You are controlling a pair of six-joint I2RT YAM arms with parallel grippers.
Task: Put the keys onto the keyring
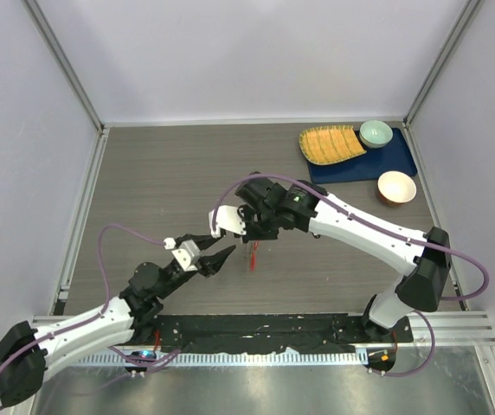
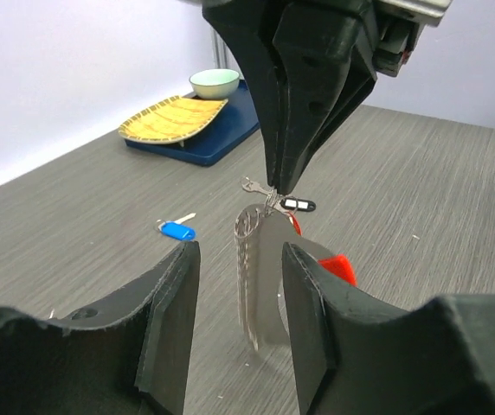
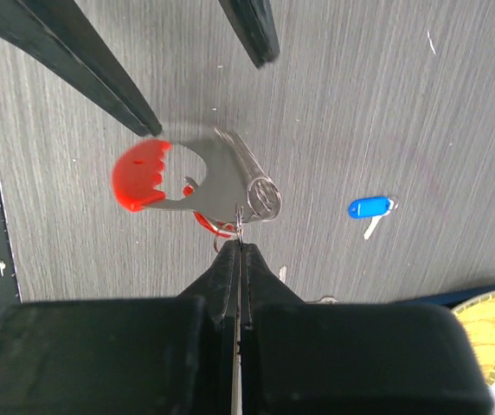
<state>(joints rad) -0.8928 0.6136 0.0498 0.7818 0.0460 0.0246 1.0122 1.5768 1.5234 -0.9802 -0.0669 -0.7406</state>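
Keyring (image 2: pixel 260 285) is pinched at its top by the right gripper (image 3: pixel 239 246), jaws shut tight on the wire. From that pinch the loop is hung downward, long axis near vertical, and is held close to the fingertips of the left gripper (image 2: pixel 241 255). Left jaws are parted; finger contact cannot be told. Red fob (image 3: pixel 139 177) is seen low on the loop, just beside one left fingertip. Black-headed key (image 2: pixel 299 205) and silver key (image 2: pixel 252 184) are seen on the table behind the pinch; they are not threaded. Blue-headed key (image 2: pixel 176 231) is laid flat on the table (image 2: pixel 421 173), apart from the ring, off the left jaws' left side. Right arm is judged the free one for it once the left takes the ring. Ring looks thin, silvery-grey, slack.
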